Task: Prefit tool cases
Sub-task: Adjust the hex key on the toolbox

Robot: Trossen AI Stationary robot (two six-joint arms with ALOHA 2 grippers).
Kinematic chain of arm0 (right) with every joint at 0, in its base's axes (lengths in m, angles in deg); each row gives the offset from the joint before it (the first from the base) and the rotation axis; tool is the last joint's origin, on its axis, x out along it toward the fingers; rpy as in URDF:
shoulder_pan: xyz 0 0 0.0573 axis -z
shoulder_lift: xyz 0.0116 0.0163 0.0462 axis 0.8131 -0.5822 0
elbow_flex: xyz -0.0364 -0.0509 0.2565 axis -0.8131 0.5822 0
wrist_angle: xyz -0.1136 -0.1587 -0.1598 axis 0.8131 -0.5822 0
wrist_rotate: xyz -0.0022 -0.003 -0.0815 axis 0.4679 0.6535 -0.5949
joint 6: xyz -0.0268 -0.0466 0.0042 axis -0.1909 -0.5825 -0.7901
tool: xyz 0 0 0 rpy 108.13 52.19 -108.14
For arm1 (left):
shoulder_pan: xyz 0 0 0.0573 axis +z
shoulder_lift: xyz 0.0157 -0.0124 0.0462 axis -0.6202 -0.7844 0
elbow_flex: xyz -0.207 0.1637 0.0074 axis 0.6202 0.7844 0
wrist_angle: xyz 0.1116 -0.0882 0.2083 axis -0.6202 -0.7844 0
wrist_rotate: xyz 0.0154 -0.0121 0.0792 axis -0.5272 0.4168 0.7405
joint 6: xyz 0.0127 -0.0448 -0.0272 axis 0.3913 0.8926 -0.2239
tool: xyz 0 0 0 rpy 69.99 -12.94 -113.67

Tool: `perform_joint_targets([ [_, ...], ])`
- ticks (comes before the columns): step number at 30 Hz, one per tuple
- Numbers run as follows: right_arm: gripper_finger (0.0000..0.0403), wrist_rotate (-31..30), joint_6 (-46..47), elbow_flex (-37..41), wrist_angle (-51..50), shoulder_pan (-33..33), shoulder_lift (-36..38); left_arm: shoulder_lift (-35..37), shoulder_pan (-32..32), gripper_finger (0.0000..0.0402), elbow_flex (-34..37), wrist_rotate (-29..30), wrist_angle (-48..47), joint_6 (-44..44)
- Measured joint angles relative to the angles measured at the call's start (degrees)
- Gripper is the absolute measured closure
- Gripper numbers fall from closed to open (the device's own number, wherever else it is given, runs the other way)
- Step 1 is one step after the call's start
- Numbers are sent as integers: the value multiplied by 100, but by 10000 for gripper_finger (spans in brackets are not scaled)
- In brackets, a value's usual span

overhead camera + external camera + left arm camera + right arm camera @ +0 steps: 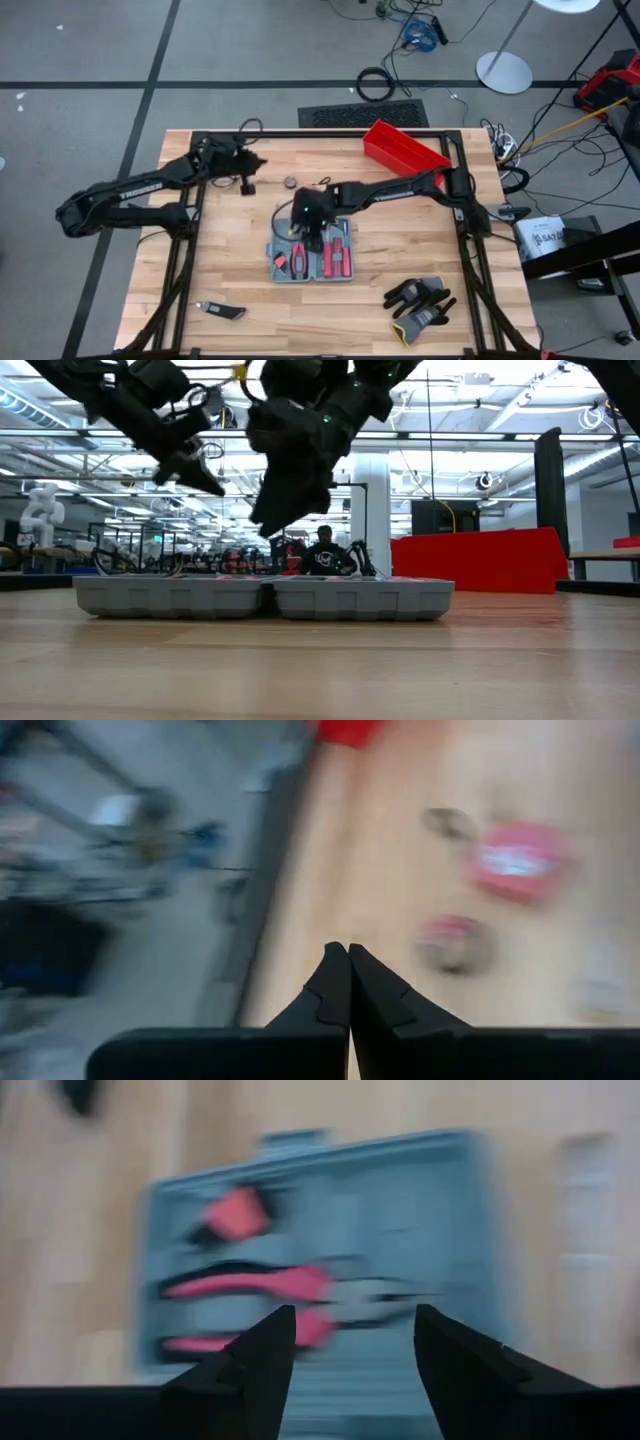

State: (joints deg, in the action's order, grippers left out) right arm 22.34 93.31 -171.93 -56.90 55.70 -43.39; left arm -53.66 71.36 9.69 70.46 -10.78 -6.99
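high view: the case (312,258) lies open on the table (400,250) near its middle, red-handled tools (330,258) seated in its slots. the right tool (312,235) hangs over it, holding nothing. the left tool (247,183) waits well apart.
low view: both case halves lie flat; the lid is not yet closed.
wrist views: the right tool is spread, the left tool pressed together, empty.
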Motion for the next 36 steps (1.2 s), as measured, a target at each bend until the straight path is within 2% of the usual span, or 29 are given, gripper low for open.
perform_joint_targets([
  [3,206,384,354,-2,283,-155,-170,21,-59,401,79,-866,-174,646],
  [5,206,376,516,-2,401,-232,-268,-129,-180,401,197,-1121,-255,942],
  [12,206,313,1240,-7,1289,-381,-436,-924,-520,401,700,-1086,224,1203],
  [16,206,299,1848,-4,1391,-420,-576,-1333,-684,401,802,-1153,749,1466],
  [20,206,272,2162,-11,1458,-454,-668,-1777,-811,401,828,-1169,817,1512],
  [27,206,-130,2139,-11,1608,-550,-712,-2606,-1086,401,802,-1352,1531,1462],
  [30,206,-276,1834,-11,1752,-607,-714,-2870,-1230,401,810,-1487,1742,1472],
  [33,206,-581,1345,-17,1788,-679,-759,-3014,-1306,401,813,-1423,1955,1477],
  [36,206,-619,983,-37,1770,-730,-827,-3092,-1313,401,810,-1292,2051,1513],
])
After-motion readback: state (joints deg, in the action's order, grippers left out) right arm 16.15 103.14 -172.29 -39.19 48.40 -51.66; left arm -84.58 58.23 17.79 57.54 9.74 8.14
